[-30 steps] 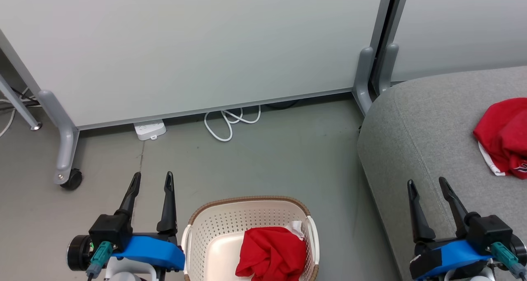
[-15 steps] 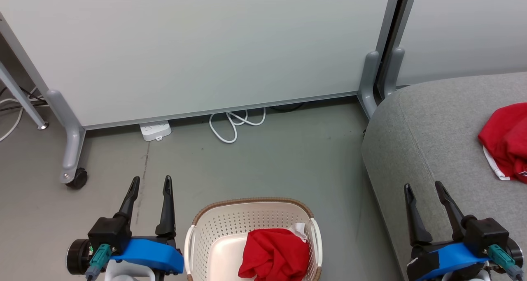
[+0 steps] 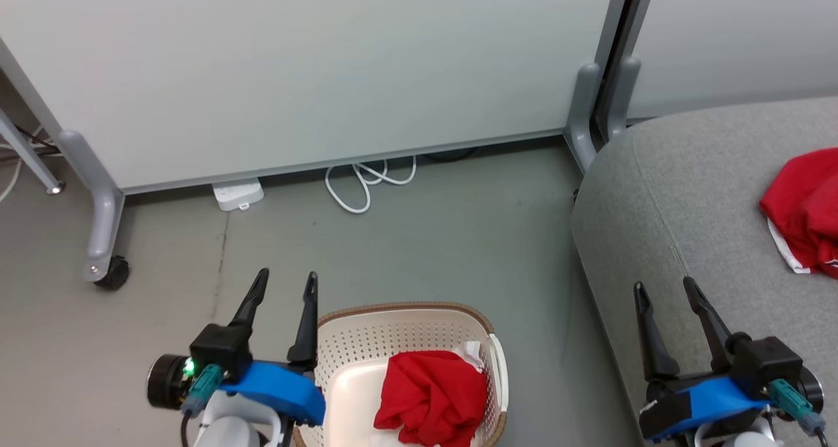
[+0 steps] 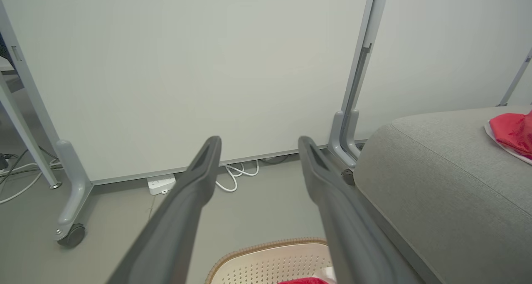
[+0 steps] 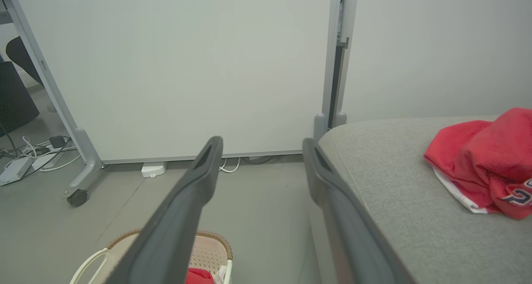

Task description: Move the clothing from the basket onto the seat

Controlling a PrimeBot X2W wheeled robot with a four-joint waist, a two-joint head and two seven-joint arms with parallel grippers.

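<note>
Right wrist view: red jersey (image 5: 482, 163) lettering (image 5: 518, 196) cropped, unreadable.

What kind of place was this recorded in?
Probably an office or lab test corner rather than a home: white partition panels on castered feet, a power strip and loose cable on bare grey floor, a grey seat near a laundry basket.

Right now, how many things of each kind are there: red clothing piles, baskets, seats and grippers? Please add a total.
Red clothing piles: 2, the basket pile and the seat pile
Baskets: 1, the basket
Seats: 1, the seat
Grippers: 2, the left gripper and the right gripper, both open
Total: 6
</note>
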